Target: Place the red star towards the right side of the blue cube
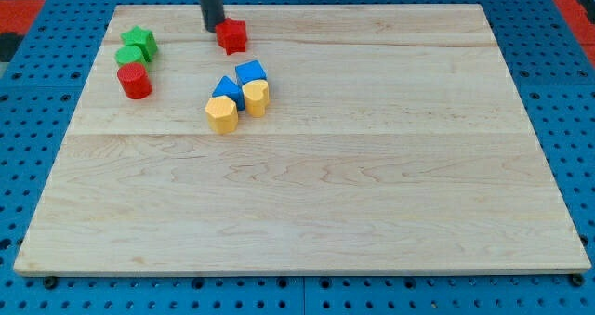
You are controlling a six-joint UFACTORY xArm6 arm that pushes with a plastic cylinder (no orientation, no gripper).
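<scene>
The red star [231, 35] lies near the view's top, left of centre, on the wooden board [372, 166]. My tip [213, 27] is right at the star's left side, touching or nearly touching it. The blue cube [250, 72] lies below the star, a little to its right. It sits in a cluster with a blue triangular block [227, 89], a yellow block [256, 98] and a yellow hexagonal block [221, 113].
At the view's upper left stand a green star [139, 40], a green block [130, 56] and a red cylinder [135, 81], close together. The board lies on a blue pegboard [28, 120].
</scene>
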